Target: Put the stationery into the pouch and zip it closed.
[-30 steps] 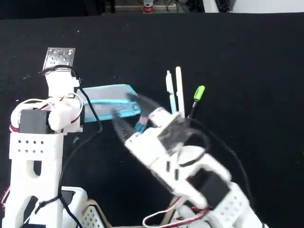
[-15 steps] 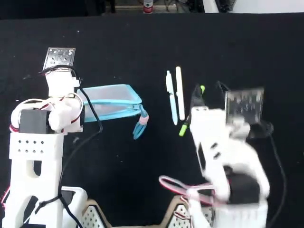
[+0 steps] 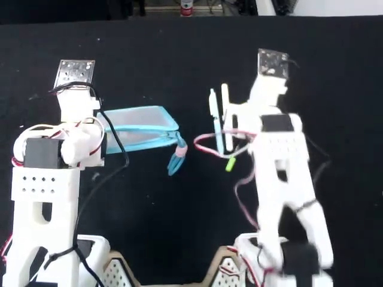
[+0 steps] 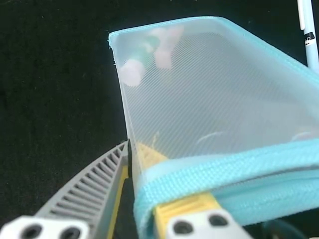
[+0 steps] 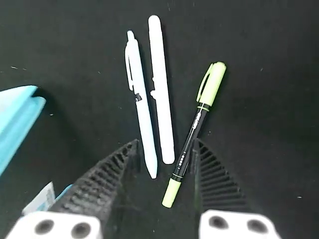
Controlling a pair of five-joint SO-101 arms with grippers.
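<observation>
Closely: L claw pinches pouch; R claw spread over pens.

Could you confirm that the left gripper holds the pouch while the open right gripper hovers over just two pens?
Not quite: the right wrist view shows three, a blue pen, a white pen and a green highlighter, under the open right gripper. The left gripper does hold the pouch.

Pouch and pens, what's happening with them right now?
The left gripper has its jaws shut on one edge of the blue mesh pouch, holding it. The right gripper hangs over the table with jaws open, straddling the near ends of the pale blue pen, white pen and green highlighter. All three lie outside the pouch.
</observation>
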